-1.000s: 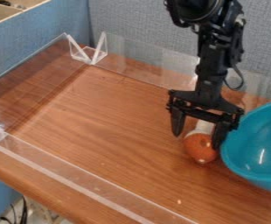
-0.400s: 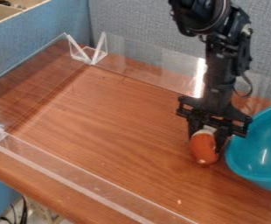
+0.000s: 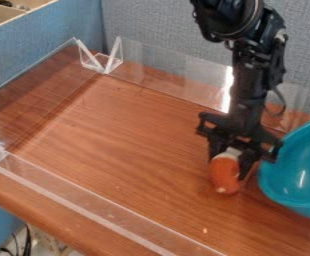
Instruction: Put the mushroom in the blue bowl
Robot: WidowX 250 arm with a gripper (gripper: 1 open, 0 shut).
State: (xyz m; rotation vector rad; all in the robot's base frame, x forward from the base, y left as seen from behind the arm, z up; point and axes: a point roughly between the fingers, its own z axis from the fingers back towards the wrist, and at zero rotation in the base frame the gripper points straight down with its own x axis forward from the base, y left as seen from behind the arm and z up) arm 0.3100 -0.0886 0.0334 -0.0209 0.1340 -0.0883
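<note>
The mushroom (image 3: 225,174), an orange-brown rounded piece, lies on the wooden table just left of the blue bowl (image 3: 302,168), which sits at the right edge of the view and is cut off by the frame. My gripper (image 3: 237,154) points straight down over the mushroom's upper end, its black fingers (image 3: 213,149) drawn together around it. The mushroom's lower part sticks out below the fingers toward the camera and rests on or very near the table. A bit of its white stem is visible between the fingers.
Clear acrylic walls (image 3: 64,70) fence the wooden table (image 3: 104,130) on the left, back and front. A blue partition (image 3: 51,40) stands behind on the left. Open table surface stretches left of the gripper.
The fingers went from wide open astride the mushroom to shut on it. The mushroom now sits slightly lower and nearer the camera, turned lengthwise.
</note>
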